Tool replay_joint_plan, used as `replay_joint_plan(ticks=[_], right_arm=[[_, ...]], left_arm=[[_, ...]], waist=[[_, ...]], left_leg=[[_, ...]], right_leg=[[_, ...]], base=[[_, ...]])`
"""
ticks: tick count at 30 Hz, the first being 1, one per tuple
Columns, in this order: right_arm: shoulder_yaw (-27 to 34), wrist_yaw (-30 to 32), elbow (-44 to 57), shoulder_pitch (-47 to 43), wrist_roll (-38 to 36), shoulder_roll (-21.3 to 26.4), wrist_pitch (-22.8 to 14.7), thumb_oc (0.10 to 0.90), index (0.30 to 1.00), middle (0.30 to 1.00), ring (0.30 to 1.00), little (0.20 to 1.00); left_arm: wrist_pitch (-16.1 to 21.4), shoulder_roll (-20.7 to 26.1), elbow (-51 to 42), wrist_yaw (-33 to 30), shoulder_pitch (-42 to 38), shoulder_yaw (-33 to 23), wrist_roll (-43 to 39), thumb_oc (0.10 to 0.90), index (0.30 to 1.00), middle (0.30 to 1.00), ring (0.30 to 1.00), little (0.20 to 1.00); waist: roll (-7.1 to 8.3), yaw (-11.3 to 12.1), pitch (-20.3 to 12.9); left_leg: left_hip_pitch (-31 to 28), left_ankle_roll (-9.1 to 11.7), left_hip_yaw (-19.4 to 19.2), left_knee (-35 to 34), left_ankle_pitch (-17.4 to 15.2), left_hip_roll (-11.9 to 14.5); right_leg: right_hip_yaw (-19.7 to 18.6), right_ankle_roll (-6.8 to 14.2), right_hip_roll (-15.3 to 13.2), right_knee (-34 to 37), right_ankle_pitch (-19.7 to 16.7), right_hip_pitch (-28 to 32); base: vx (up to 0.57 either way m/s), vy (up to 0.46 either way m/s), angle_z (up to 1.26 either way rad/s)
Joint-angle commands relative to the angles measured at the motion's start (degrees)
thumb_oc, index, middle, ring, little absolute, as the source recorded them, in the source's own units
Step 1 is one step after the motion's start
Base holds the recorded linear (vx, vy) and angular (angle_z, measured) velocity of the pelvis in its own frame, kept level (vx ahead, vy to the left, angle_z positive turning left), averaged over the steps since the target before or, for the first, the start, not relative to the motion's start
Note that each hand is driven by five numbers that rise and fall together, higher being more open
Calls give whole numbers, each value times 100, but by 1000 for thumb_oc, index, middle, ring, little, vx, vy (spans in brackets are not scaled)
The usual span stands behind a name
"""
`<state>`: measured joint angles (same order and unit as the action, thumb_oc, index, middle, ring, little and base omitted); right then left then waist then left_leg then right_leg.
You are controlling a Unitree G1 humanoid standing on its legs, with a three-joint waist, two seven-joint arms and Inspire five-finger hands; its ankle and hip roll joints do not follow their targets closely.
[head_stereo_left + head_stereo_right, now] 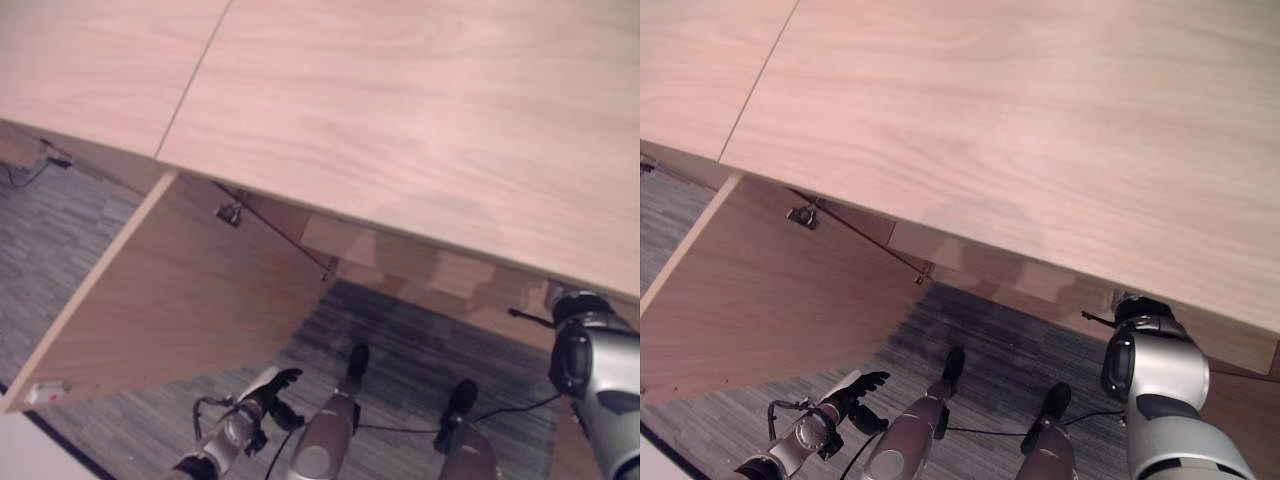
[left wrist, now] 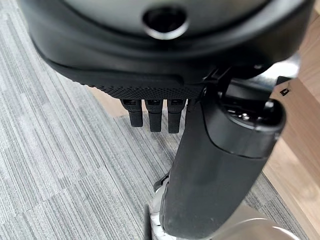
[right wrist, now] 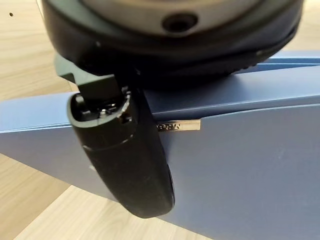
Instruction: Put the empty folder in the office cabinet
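Note:
A blue folder (image 3: 250,165) fills much of the right wrist view, resting over light wood inside the cabinet. My right hand (image 3: 130,160) is shut on it, the thumb pressed flat on its face beside a small label. In the eye views my right forearm reaches under the cabinet's wooden top (image 1: 400,120) at the right, and the hand is hidden below it. My left hand (image 1: 272,384) hangs low at the lower left over the carpet, open and holding nothing, its fingers (image 2: 155,117) straight.
The cabinet door (image 1: 170,300) stands swung open to the left, with a hinge (image 1: 230,213) near its upper edge. Grey striped carpet (image 1: 420,350) lies in front of the cabinet. A seam (image 1: 195,75) splits the top into two panels.

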<state>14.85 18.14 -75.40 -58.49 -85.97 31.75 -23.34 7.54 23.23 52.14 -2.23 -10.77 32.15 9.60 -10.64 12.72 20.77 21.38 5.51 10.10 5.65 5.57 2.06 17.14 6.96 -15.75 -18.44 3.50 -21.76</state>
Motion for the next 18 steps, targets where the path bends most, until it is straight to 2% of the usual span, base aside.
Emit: replay_joint_plan(ticks=[1, 9, 11, 12, 18], right_arm=[[-232, -130, 341, -755, 258, 587, -215, 400, 300, 300, 300, 300], [-247, -14, 340, -759, 389, 664, -134, 400, 300, 300, 300, 300], [-215, 32, 294, -739, 420, 689, -101, 764, 846, 846, 846, 846], [-204, 64, 243, -739, 439, 693, -83, 800, 900, 900, 900, 900], [-234, 600, -381, -954, 734, 920, 230, 800, 900, 900, 900, 900]], left_arm=[[44, 566, -179, -190, 95, 135, 163, 800, 900, 900, 900, 900], [32, 844, -693, -137, 207, 14, 52, 800, 900, 900, 900, 900], [19, 882, -755, -128, 216, 14, 77, 800, 900, 900, 900, 900], [15, 894, -750, -124, 227, 17, 80, 800, 900, 900, 900, 900], [-47, 961, -643, -217, 185, 53, 130, 800, 900, 900, 900, 900]], waist=[[74, 179, -455], [-14, 213, -413], [-47, 205, -389], [-56, 200, -390], [-16, 152, -371]], left_leg=[[304, 218, 289, 623, -511, 182], [526, 232, 385, 784, -548, 148], [567, 236, 400, 812, -545, 136], [571, 234, 403, 822, -547, 140], [719, 249, 450, 1028, -628, 168]], right_leg=[[-400, 400, -131, -952, 625, -120], [-424, 383, -169, -1357, 817, -379], [-428, 368, -167, -1436, 860, -443], [-415, 359, -170, -1477, 878, -469], [-440, 303, -132, -1707, 1027, -610]], base=[[-12, -43, 14], [-14, -12, 5], [0, 0, 0], [-24, -13, 3], [-16, -17, 0]])
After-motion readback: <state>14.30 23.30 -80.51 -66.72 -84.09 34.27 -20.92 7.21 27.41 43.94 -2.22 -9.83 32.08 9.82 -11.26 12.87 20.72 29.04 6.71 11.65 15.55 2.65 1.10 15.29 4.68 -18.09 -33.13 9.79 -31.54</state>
